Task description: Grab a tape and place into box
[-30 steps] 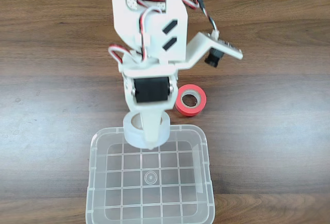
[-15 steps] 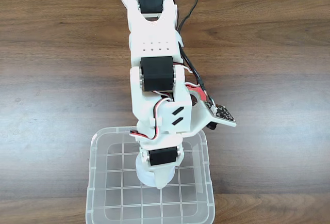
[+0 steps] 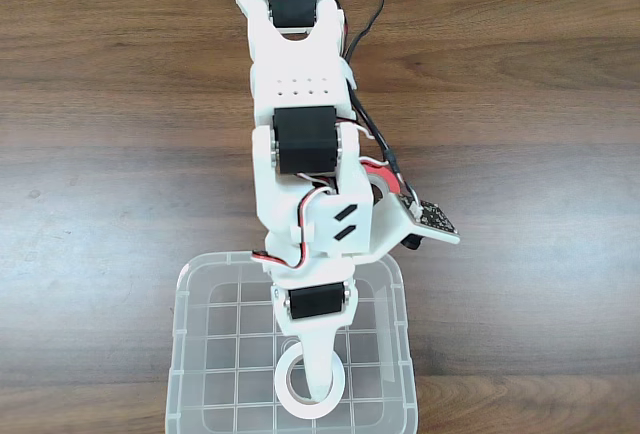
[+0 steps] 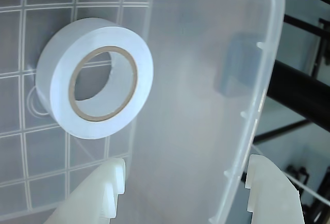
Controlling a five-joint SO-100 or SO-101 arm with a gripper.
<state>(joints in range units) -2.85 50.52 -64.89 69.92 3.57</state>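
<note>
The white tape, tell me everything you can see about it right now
The tape is a small white ring with a thin tan-grey core and an open centre, smooth and slightly glossy. In the wrist view it sits inside the box, over its gridded floor and near one wall, its open face turned toward the camera; whether it lies flat or leans cannot be told. The gripper is open and its fingertips are clear of the roll. In the fixed view the tape lies partly under the gripper near the box's near edge.
</note>
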